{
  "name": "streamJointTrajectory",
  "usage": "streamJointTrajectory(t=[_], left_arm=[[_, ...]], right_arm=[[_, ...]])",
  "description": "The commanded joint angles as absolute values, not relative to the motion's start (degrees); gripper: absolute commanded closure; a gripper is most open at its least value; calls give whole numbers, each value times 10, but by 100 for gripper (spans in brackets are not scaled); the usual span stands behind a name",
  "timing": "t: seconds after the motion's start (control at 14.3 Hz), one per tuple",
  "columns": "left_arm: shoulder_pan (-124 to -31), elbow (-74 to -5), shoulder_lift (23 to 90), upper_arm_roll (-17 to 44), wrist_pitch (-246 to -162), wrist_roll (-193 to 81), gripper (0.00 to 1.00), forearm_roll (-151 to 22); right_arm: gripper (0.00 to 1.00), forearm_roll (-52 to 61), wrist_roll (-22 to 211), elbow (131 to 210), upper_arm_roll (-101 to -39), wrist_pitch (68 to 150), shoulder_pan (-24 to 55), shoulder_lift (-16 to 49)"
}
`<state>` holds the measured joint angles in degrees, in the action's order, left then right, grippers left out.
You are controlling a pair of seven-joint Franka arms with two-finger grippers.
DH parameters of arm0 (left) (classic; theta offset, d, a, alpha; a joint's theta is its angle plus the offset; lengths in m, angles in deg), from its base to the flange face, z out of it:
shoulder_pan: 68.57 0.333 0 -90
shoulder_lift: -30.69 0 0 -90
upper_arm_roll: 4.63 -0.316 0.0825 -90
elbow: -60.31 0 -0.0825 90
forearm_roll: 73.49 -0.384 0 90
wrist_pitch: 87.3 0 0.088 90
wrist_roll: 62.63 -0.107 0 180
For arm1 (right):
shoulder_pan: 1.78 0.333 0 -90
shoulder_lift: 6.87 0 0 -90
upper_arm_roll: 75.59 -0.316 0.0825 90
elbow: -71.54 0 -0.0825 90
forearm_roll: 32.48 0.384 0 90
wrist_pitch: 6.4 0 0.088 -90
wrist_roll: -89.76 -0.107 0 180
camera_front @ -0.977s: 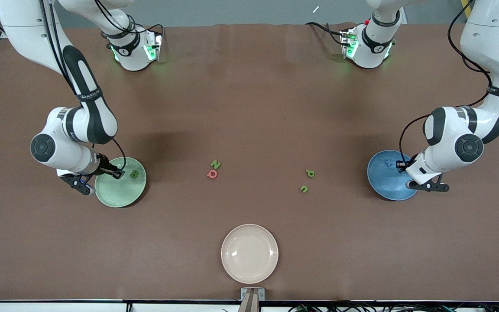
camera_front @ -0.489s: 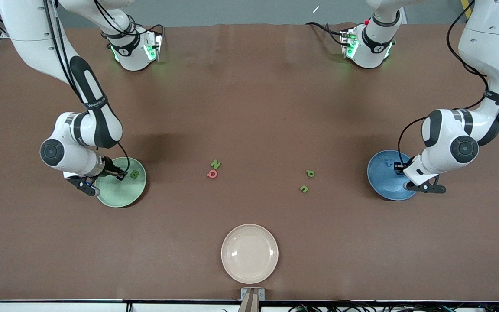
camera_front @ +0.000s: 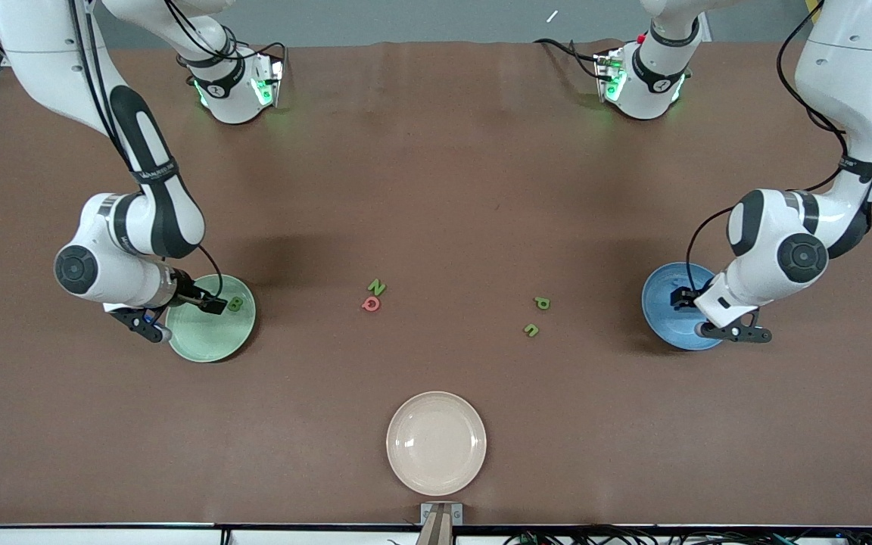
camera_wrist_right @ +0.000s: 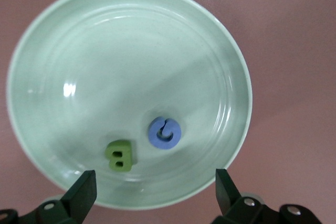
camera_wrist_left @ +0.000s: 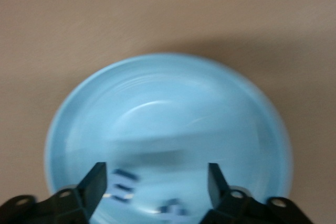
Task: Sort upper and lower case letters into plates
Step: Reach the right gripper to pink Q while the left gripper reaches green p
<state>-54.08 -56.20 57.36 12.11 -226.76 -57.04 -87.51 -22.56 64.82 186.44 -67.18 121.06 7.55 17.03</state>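
- My right end effector (camera_wrist_right: 152,190) hangs over the green plate (camera_front: 201,341), mid-left of the front view; fingers spread, nothing pinched.
- A green B (camera_wrist_right: 120,155) and a blue G (camera_wrist_right: 165,132) lie in that plate.
- My left end effector (camera_wrist_left: 157,187) is over the blue plate (camera_front: 663,318), mid-right; fingers spread, two dark blue letters (camera_wrist_left: 123,184) below.
- Four loose letters (camera_front: 372,303) lie mid-tabletop (camera_front: 436,189); the beige plate (camera_front: 436,484) sits at lower centre.

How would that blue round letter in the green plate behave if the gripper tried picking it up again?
The blue letter lies flat in the green plate, so it probably won't roll. It looks small and thick, likely light and stiff. The plate's glossy surface suggests it may slide if nudged. It lies beside the green B, below the open right gripper.
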Motion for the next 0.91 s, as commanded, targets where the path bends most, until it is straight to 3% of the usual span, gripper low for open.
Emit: streamJointTrajectory(t=[0.0, 0.42, 0.84], left_arm=[[-563, -552, 567, 153, -2259, -480, 0, -886], [-691, -499, 609, 153, -2259, -355, 0, -885], [-756, -471, 651, 152, -2260, -325, 0, -887]], right_arm=[[0, -231, 643, 1869, -681, 1177, 72, 138], [0, -226, 637, 1842, -684, 1126, 86, 113], [0, -231, 516, 1836, -683, 1163, 160, 104]])
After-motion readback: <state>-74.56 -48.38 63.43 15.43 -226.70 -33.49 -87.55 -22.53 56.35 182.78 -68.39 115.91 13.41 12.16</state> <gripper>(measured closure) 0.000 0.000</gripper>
